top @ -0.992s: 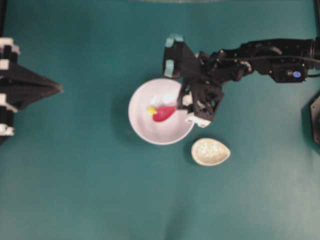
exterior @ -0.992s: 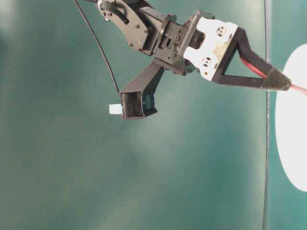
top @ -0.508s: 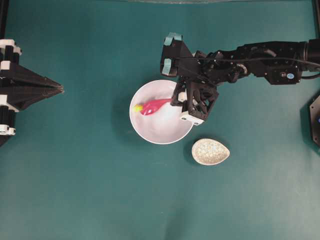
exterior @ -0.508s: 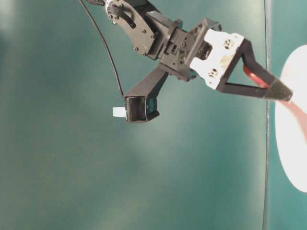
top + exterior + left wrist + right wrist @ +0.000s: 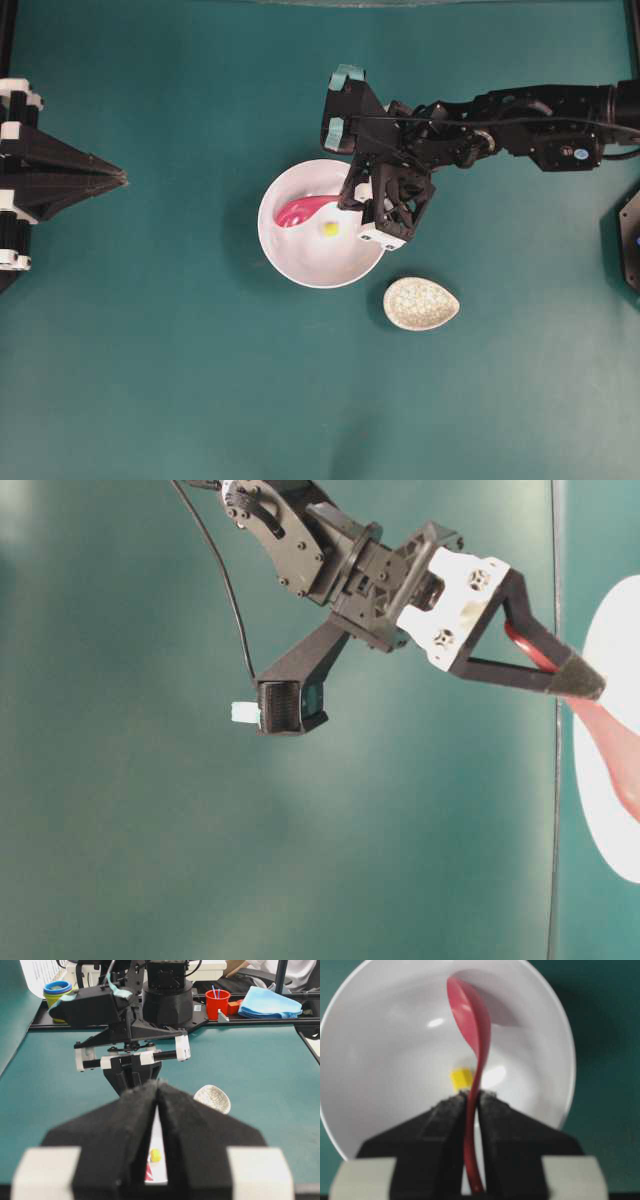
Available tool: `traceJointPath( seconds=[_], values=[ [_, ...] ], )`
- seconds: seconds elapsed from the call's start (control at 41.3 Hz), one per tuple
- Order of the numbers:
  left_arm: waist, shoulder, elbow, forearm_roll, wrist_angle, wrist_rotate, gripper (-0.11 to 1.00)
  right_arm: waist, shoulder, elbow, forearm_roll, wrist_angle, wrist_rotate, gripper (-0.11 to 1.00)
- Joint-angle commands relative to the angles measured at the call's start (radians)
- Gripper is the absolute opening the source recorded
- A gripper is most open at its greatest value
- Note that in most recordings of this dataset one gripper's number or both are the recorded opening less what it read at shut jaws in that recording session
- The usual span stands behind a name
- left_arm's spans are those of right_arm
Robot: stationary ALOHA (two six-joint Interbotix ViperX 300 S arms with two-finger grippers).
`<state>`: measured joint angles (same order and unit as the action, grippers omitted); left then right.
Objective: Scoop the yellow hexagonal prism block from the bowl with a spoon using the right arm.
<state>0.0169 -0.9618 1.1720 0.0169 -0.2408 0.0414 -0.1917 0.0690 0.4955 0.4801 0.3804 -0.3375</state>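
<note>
Clamped on the handle of the spoon (image 5: 472, 1065), my right gripper (image 5: 473, 1105) has its two black fingers (image 5: 447, 1120) pressed against either side of the red stem, so the grip is narrow and firm. From overhead I see the right arm (image 5: 500, 115) reaching in over the rim of the bowl (image 5: 300, 265), with the spoon's scoop lying toward the bowl's far-left wall. I find the yellow hexagonal prism block (image 5: 331, 229) on the bowl's floor, not in the scoop; it sits apart from the scoop, near the gripper's tips. On the wrist view it shows just left of the spoon's stem. Over on the other side my left gripper (image 5: 157, 1105) is parked with its fingers closed together. A speckled egg-shaped spoon rest (image 5: 421, 303) lies just outside the bowl.
</note>
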Motion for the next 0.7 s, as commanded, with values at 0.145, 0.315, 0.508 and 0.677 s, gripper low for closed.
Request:
traceJointPath(
  seconds=[0.145, 0.315, 0.508, 0.677],
  values=[
    [0.002, 0.005, -0.029, 0.003, -0.009, 0.0, 0.08, 0.0, -0.069, -0.008, -0.017, 0.002, 0.0, 0.1],
    [0.002, 0.005, -0.029, 0.003, -0.009, 0.0, 0.08, 0.0, -0.127, -0.005, -0.031, 0.034, 0.006, 0.1],
    [0.002, 0.005, -0.029, 0.003, -0.009, 0.0, 0.08, -0.003, -0.213, 0.018, -0.06, 0.087, 0.009, 0.1],
    [0.002, 0.006, -0.029, 0.003, -0.008, 0.0, 0.08, -0.003, -0.314, 0.06, -0.072, 0.121, 0.011, 0.1]
  ],
)
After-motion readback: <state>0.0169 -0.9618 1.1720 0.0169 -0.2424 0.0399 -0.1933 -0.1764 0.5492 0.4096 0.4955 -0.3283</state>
